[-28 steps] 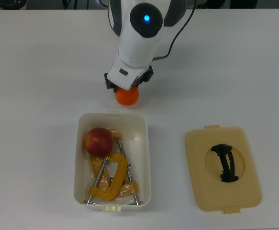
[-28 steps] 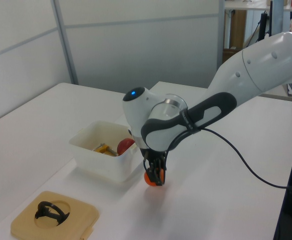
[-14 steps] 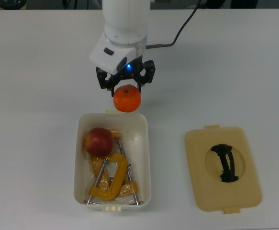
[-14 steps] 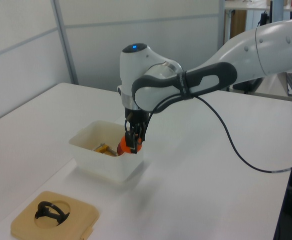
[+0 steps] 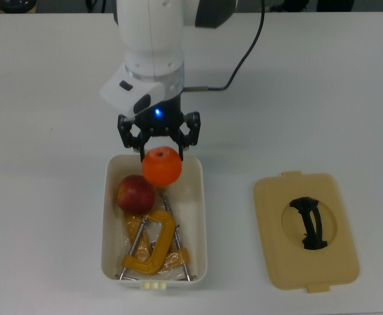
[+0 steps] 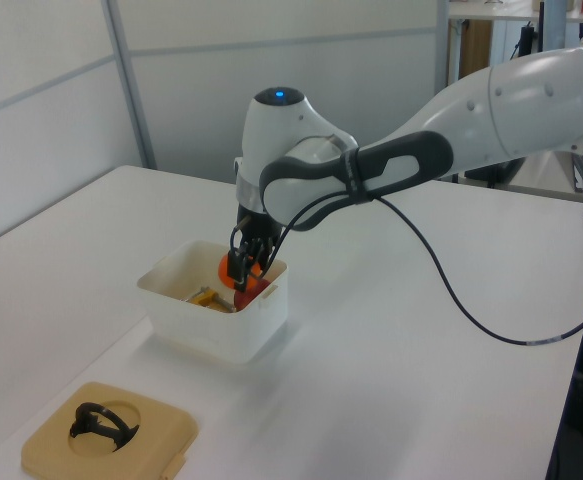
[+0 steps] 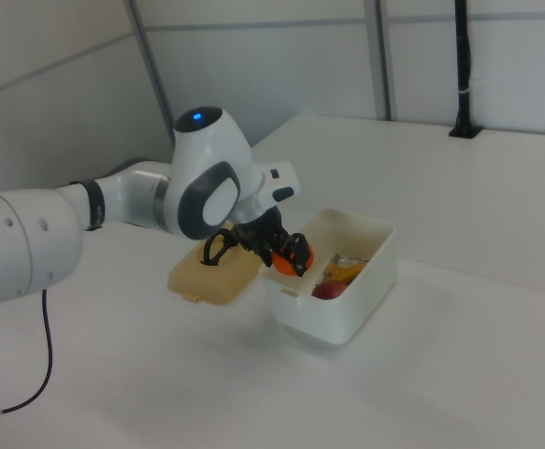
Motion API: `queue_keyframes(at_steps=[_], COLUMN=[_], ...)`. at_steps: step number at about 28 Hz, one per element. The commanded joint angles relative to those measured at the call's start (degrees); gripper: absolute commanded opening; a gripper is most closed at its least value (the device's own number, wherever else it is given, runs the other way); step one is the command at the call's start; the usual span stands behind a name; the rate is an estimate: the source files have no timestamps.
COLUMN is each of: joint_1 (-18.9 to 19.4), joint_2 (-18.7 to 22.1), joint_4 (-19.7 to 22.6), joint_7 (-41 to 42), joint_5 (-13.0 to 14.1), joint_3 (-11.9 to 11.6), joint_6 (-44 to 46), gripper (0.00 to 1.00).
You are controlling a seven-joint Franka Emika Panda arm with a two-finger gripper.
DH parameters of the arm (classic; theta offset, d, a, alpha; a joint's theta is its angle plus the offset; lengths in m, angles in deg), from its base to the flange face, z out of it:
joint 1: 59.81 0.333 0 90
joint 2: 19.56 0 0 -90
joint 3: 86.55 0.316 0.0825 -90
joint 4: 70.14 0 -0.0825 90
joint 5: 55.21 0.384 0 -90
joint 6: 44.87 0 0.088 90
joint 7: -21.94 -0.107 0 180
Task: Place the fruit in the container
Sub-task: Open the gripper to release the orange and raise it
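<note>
In the top view, the gripper [image 5: 159,146] sits just above centre frame, its fingers clamped on the orange [image 5: 161,167], which hangs over the upper end of the container [image 5: 198,216]. The apple [image 5: 136,193] already lies inside, in the tub's upper left corner, above the yellow C-clamps [image 5: 153,246] filling its lower half. The tan lid [image 5: 306,230] rests on the table at the lower right, well apart from the tub.

In the left view, the gripper [image 6: 245,268] reaches down at centre frame with the orange [image 6: 230,271] at about rim height of the container [image 6: 211,325]; a little red of the apple [image 6: 248,289] shows just below it. The lid [image 6: 107,434] lies at the lower left.

In the right view, the orange [image 7: 284,260] is held at the near-left rim of the container [image 7: 347,301], with the apple [image 7: 325,292] inside.

By my judgement one fruit is done; the orange is over the tub but not yet released, so lowering and letting go remain.
</note>
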State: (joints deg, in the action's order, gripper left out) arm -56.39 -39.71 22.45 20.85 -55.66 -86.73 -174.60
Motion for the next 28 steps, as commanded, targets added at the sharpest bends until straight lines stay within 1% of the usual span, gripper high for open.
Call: queue_keyframes(at_steps=[1, 6, 7, 12, 13, 17, 18, 22, 28], joint_1=[0.01, -0.52, -0.61, -0.96, -1.13, -2.19, -2.45, -3.24, -3.51], joint_2=[-1.03, 0.37, 1.07, 3.36, 4.41, 5.82, 6.26, 7.06, 6.09], joint_4=[-1.27, -1.09, -1.27, -1.80, -1.80, -1.80, -1.80, -1.71, -1.80], joint_7=[-1.63, -1.19, -1.02, 1.96, 3.36, 5.57, 6.10, 6.10, 6.19], joint_5=[0.37, 0.19, 0.19, 0.19, 0.19, 0.10, -0.16, -2.62, -4.56], joint_3=[-0.26, -0.26, -0.34, -1.22, -1.22, -1.31, -1.31, -1.57, -1.66], joint_6=[-1.40, 0.62, 3.85, 11.86, 14.66, 19.34, 21.17, 23.12, 24.01], gripper=[1.00, 1.00, 1.00, 1.00, 1.00, 1.00, 1.00, 1.00, 1.00])
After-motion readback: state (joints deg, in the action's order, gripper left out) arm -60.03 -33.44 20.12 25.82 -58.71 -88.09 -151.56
